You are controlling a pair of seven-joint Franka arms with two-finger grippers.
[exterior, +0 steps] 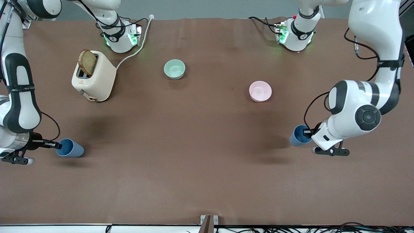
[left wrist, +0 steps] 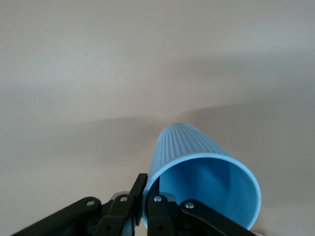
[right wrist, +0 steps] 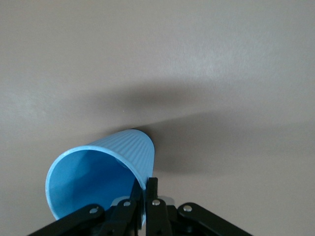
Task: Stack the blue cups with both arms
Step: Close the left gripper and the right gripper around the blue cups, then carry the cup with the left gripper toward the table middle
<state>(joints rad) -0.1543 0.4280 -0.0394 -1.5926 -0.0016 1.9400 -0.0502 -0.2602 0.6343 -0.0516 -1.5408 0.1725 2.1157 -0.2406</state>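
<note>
Left pincer (exterior: pixel 306 132) clenched on rim wall of one blue cup (exterior: pixel 298 136), one finger inside, one outside. That cup sits well up over the bench (exterior: pixel 207 181) near the left arm's end, tipped, mouth toward the arm.

Right pincer (exterior: pixel 55 145) gripping the other blue cup (exterior: pixel 70 148) the same way, near the right arm's end and closer to the front edge.

Progress: both grasps done, cups well apart. Left to do: bring them to mid-bench, align, nest one in the other.

Green bowl (exterior: pixel 174 69), pink bowl (exterior: pixel 260 91), toaster (exterior: pixel 94 77) with bread toward the base edge, out of the way.
</note>
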